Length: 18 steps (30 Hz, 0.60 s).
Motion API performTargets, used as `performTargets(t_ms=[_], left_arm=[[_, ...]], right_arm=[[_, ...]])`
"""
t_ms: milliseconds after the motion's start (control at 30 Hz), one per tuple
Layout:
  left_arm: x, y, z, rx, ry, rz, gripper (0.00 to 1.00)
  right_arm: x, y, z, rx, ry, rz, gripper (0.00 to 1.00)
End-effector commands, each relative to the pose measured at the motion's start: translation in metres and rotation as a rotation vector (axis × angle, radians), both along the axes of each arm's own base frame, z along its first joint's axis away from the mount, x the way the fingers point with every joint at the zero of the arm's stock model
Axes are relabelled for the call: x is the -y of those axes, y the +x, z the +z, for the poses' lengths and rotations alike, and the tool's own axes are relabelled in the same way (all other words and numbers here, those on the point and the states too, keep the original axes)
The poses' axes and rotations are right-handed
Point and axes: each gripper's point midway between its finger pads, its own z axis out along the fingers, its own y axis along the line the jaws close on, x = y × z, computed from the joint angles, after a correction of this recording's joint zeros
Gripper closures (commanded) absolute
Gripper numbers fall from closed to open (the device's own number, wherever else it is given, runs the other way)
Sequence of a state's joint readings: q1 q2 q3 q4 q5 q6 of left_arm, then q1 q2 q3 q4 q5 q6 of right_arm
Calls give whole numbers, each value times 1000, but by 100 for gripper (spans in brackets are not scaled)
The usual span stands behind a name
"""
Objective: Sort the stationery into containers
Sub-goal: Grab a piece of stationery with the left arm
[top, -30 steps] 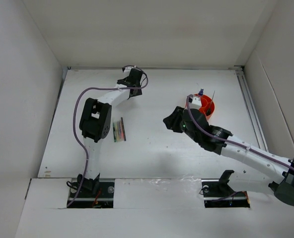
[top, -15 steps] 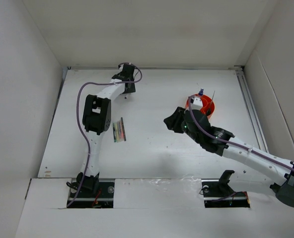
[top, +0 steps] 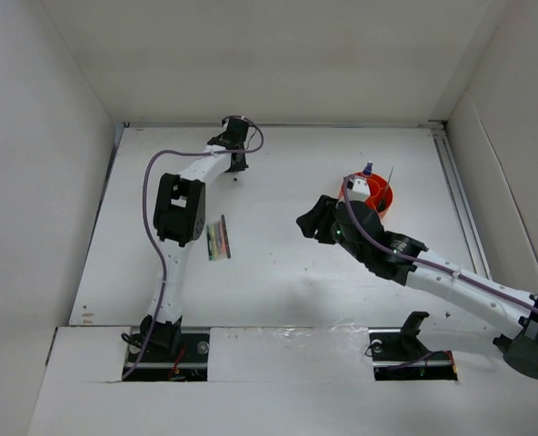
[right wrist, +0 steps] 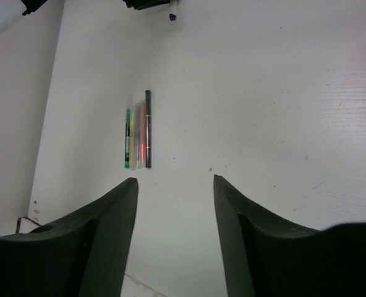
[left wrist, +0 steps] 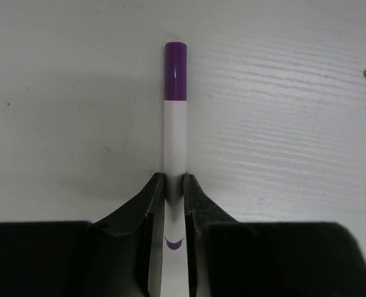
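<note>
A white marker with a purple cap lies on the table at the far left, and my left gripper is shut on its barrel. From above, that gripper sits near the back wall. Several thin pens lie side by side left of centre, also visible as pens in the right wrist view. The round orange container stands at the right, partly hidden by my right arm, with items sticking up from it. My right gripper is open and empty, hovering over bare table, its dark head left of the container.
White walls enclose the table on three sides. A metal rail runs along the table's right edge. The left arm's cable loops above the table's left side.
My left gripper has moved slightly towards the back wall and closed on the purple-capped marker. My right gripper's jaws have spread wider, the arm nearly still.
</note>
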<state>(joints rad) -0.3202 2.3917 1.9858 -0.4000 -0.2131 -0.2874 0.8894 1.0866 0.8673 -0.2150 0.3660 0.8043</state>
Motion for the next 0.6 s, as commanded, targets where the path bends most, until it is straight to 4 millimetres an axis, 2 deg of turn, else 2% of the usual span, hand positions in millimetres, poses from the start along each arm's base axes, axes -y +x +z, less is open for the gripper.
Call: performTargets(t_ms=[0, 33, 133, 200, 300, 333, 400, 467, 533, 567], left_arm=[[-2, -26, -18, -90, -2, -18, 95], [-1, -26, -14, -79, -14, -7, 100], [3, -30, -6, -59, -54, -4, 100], [7, -31, 2, -44, -88, -6, 100], [21, -32, 29, 17, -161, -25, 100], [30, -34, 44, 48, -193, -37, 100], [43, -39, 58, 77, -211, -57, 100], [59, -50, 75, 116, -236, -85, 100], [72, -60, 85, 136, -267, -110, 100], [77, -72, 90, 153, -291, -136, 100]], right_arm=[[0, 5, 12, 45, 37, -8, 40], [3, 8, 12, 46, 37, -20, 38], [7, 12, 12, 41, 41, -26, 32], [9, 14, 5, 29, 27, -36, 31], [9, 16, 7, 28, 44, -40, 30], [12, 17, 2, 24, 33, -48, 30], [14, 19, 8, 38, 49, -59, 30], [19, 22, 4, 33, 42, -73, 29], [17, 22, 6, 33, 56, -59, 29], [16, 21, 6, 30, 59, -51, 29]])
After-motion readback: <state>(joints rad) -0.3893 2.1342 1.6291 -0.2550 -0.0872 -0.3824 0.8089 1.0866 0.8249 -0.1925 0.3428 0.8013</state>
